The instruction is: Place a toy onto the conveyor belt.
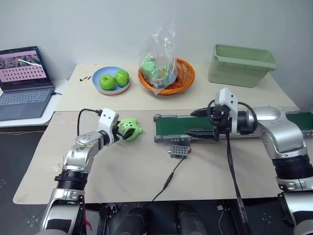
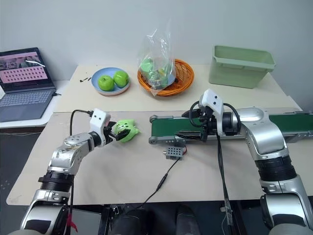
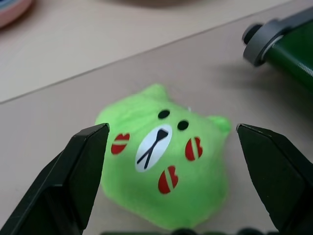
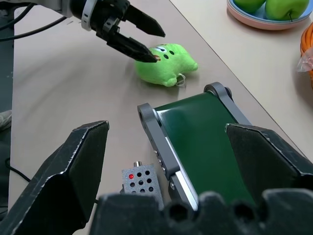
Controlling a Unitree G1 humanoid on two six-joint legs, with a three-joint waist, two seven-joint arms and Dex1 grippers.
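Left gripper (image 3: pixel 171 161): fingers apart, straddling toy (image 3: pixel 164 171) at frame centre, ungripped; closing off-centre risks squeezing it out, short of belt (image 4: pixel 205 147).

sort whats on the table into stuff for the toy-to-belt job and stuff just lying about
For the job:
- toy
- conveyor belt
- left end effector

Lying about:
- apples on plate
- basket with bag
- green bin
- laptop

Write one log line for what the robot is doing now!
left gripper: open around toy | toy: on table, off conveyor belt | right gripper: open over belt
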